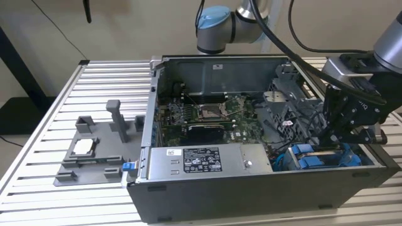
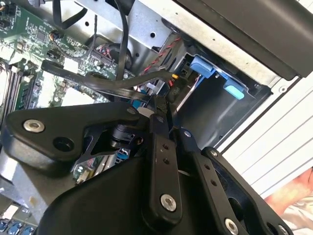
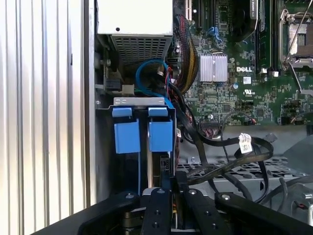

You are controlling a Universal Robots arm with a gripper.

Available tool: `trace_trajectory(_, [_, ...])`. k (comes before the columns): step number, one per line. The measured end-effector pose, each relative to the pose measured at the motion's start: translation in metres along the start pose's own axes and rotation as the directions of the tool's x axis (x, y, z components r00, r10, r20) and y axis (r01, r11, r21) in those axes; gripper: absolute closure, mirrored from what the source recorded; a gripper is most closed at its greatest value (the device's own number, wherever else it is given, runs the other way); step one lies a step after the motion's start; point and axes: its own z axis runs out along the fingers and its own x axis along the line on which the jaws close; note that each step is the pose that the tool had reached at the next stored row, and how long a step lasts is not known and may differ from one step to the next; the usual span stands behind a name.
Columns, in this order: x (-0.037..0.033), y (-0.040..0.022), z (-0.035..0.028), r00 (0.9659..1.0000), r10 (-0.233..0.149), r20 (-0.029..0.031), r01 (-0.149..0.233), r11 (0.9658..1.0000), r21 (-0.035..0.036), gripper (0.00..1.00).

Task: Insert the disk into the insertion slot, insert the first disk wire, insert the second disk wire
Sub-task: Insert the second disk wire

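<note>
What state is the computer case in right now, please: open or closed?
Open: the computer case has no panel over its upward side; the exterior view shows the motherboard and power supply inside.

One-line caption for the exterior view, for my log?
Gripper poised inside the open computer case, at the blue-railed insertion slot.

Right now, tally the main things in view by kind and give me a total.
Case: 1
Power supply: 1
Motherboard: 1
Tray: 1
Chip: 1
End effector: 1
Total: 6
</note>
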Motion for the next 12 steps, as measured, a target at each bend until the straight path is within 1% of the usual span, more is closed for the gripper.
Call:
trace_trajectory(11, [0.0017, -0.0003, 0.0044, 0.9999, 0.012, 0.0009, -0.012, 0.9999, 0.001, 0.84])
trace_trajectory(12, [0.0021, -0.0004, 0.0056, 0.9999, 0.012, 0.0012, -0.012, 0.9999, 0.0009, 0.84])
